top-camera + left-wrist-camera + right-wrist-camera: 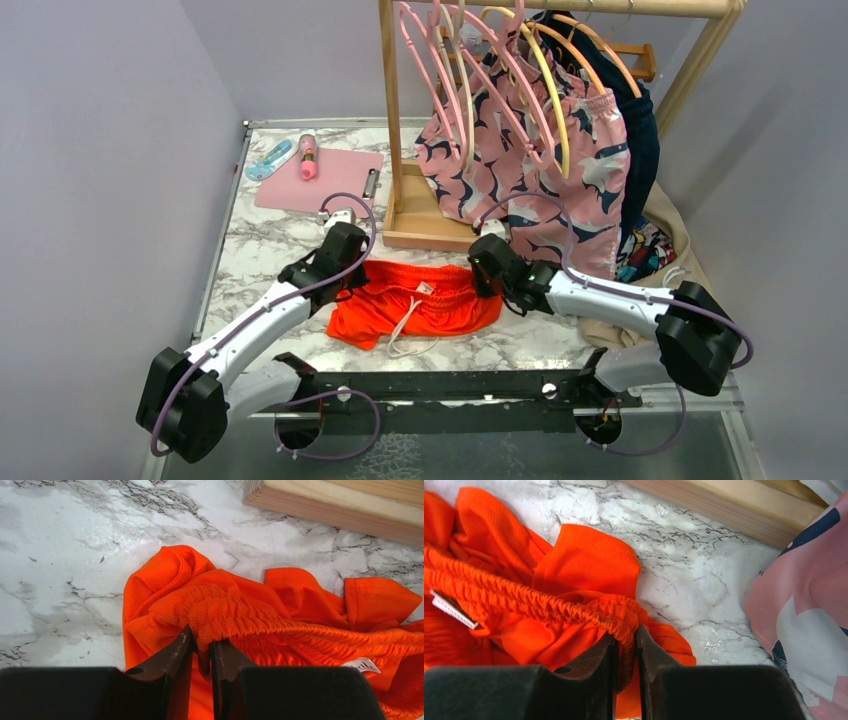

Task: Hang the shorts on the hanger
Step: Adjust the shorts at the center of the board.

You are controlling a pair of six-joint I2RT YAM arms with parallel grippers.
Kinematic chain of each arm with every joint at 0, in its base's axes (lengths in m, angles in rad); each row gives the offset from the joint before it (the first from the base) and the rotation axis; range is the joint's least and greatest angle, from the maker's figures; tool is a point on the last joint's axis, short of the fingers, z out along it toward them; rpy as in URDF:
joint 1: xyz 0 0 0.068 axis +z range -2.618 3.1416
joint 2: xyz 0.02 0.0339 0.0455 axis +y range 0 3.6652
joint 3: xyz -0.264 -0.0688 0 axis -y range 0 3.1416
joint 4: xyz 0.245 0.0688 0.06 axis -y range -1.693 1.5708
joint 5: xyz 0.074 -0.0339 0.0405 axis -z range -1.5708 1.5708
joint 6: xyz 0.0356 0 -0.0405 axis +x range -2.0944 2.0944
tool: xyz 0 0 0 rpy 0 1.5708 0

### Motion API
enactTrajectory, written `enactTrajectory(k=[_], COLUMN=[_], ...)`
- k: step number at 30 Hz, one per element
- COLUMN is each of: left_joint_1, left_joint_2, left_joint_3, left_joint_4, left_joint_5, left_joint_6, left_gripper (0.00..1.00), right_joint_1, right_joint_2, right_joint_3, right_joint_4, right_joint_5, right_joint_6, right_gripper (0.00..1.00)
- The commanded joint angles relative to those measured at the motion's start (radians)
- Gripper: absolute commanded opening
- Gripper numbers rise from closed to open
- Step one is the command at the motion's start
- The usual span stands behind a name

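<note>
The shorts are found at lower centre, waistband lying left to right. It is pinched at either end by the left gripper and right gripper, jaws narrow. The hanger is noted upper right, nearer the right arm.

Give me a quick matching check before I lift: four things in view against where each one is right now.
Things:
1 shorts
2 hanger
3 clipboard
4 left gripper

Places or states:
a hooked on the rack rail
b lying flat, far left
c shut on the waistband
d crumpled on the table, near middle

Pairs: 1-d, 2-a, 3-b, 4-c
</note>
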Motion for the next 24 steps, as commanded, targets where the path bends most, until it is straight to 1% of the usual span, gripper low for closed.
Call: enactTrajectory(k=[1, 6, 10, 14, 16, 17, 24], left_joint_1=[0.004, 0.004, 0.004, 0.004, 0.004, 0.004, 0.004], left_joint_2=[-0.02, -0.007, -0.007, -0.017, -0.027, -0.03, -0.039], left_joint_3=[-0.003, -0.004, -0.006, -0.008, -0.008, -0.007, -0.005], left_joint_4=[-0.002, -0.001, -0.002, -0.001, 0.0, -0.001, 0.003], left_joint_5=[0.022, 0.014, 0.009, -0.004, -0.008, -0.011, -0.022], left_joint_6=[0.017, 0.02, 0.019, 0.01, 0.009, 0.009, 0.023], left_gripper=[0.23, 0.25, 0.31, 0.4, 0.46, 0.47, 0.46], right_joint_1=[0.001, 0.001, 0.001, 0.001, 0.001, 0.001, 0.001], right_joint_2=[-0.012, -0.039, -0.069, -0.11, -0.131, -0.138, -0.16], right_joint_3=[0.007, 0.013, 0.006, -0.006, -0.013, -0.013, 0.002], right_joint_4=[-0.051, -0.074, -0.092, -0.094, -0.084, -0.084, -0.088], right_joint_5=[-0.05, -0.056, -0.056, -0.063, -0.078, -0.083, -0.091], right_joint_6=[-0.022, -0.022, -0.021, -0.019, -0.02, -0.021, -0.027], right_gripper=[0.24, 0.31, 0.33, 0.34, 0.36, 0.36, 0.39])
